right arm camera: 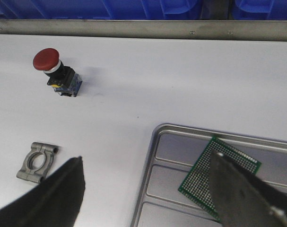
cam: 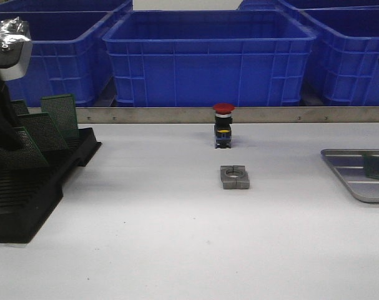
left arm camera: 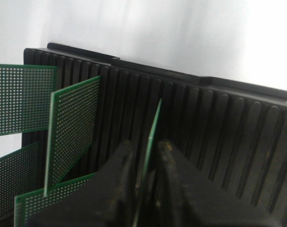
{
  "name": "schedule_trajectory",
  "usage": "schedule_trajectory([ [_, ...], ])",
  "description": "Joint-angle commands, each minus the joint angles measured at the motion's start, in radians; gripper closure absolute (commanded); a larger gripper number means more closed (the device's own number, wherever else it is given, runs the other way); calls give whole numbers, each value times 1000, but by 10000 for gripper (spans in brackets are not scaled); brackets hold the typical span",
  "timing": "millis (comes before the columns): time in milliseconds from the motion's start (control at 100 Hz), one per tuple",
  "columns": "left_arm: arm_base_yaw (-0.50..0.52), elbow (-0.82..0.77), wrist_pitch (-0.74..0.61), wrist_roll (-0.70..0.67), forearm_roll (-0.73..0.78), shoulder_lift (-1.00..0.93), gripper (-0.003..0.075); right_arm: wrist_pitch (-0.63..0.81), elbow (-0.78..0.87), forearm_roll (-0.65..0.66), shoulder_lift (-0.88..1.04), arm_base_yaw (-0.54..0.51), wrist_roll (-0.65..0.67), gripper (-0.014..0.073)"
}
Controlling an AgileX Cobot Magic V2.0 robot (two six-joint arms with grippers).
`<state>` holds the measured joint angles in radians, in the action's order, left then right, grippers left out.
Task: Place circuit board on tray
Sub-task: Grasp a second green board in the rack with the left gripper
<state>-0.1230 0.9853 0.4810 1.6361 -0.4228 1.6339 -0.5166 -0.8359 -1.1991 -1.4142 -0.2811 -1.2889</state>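
My left gripper [left arm camera: 147, 144] is down in the black slotted rack [left arm camera: 219, 123], closing on a green circuit board [left arm camera: 155, 118] that I see edge-on, one finger on each side. Other boards [left arm camera: 72, 127] stand in slots beside it. In the front view the left arm [cam: 5, 62] is over the rack [cam: 27, 194] at the far left. The silver tray [cam: 345, 172] lies at the right edge with one board [cam: 378, 167] flat on it. My right gripper [right arm camera: 146, 157] is open above the tray's rim [right arm camera: 150, 165], one finger over that board [right arm camera: 200, 179].
A red-capped push button [cam: 223, 125] stands mid-table, with a grey metal clamp block [cam: 234, 177] in front of it. Both also show in the right wrist view, the button [right arm camera: 56, 71] and the block [right arm camera: 38, 162]. Big blue bins [cam: 208, 56] stand behind a metal rail [cam: 270, 114].
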Motion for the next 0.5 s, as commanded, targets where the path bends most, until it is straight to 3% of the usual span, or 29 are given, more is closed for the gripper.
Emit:
schedule_trajectory([
  [0,2,27,-21,-12,-17,-36,741,-9,-29,-38,38,-2,-7,33],
  [270,2,29,43,3,-17,-78,740,-17,-29,-38,38,-2,-11,33],
  [490,-8,54,198,52,-49,-167,740,-50,-30,-40,71,27,-67,33],
])
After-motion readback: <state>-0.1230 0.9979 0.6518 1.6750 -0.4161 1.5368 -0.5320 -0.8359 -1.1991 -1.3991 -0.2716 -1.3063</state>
